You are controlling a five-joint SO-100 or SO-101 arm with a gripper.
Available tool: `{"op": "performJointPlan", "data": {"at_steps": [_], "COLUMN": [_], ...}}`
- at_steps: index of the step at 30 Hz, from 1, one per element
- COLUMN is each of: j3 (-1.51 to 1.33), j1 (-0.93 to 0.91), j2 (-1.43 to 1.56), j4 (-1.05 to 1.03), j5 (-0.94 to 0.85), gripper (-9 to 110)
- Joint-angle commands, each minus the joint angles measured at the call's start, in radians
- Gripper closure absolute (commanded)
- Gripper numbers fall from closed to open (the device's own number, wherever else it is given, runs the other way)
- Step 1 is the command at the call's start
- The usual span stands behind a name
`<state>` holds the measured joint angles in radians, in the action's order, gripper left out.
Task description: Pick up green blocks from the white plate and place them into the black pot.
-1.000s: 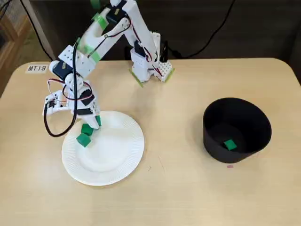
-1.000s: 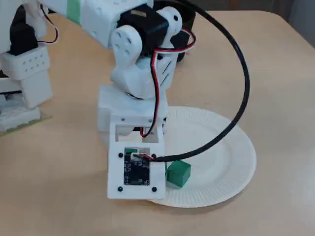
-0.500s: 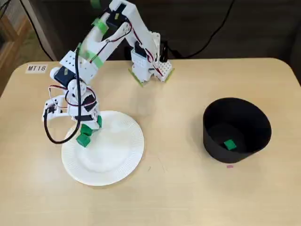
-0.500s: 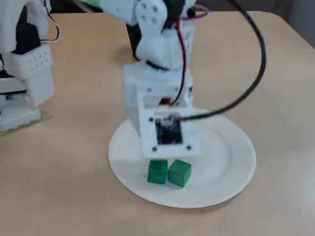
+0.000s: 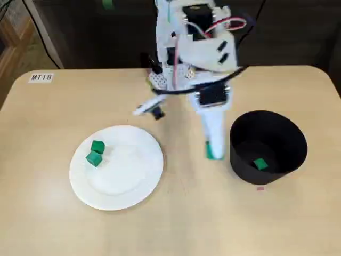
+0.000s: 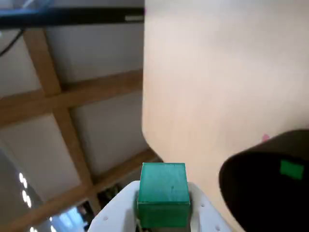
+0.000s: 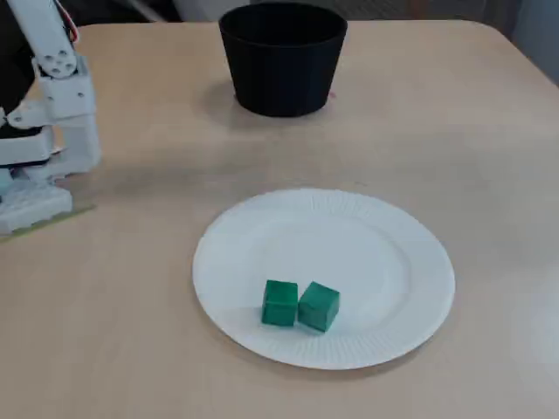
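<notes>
Pincer [image 5: 214, 152] clamps a near-cubic green block [image 6: 162, 191], edges square to its fingers.

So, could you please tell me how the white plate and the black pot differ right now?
The white paper plate is flat and shallow; the black pot is tall-walled and deep. The plate holds two green blocks side by side; the pot holds one green block. Both are round and rest on the wooden table.
</notes>
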<state>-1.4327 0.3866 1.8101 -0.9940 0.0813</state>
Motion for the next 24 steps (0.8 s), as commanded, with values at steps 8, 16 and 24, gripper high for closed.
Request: {"op": "performJointPlan", "data": {"at_steps": [8,16,24], "j3": [-0.46,-0.571,-0.58], "j1": [0.212,0.199,0.209], "j2": [0.179,0.172,0.195], "j4": [0.41,0.446,0.371], "j5": [0.035,-0.017,0.0], "gripper": [104,104,80]}}
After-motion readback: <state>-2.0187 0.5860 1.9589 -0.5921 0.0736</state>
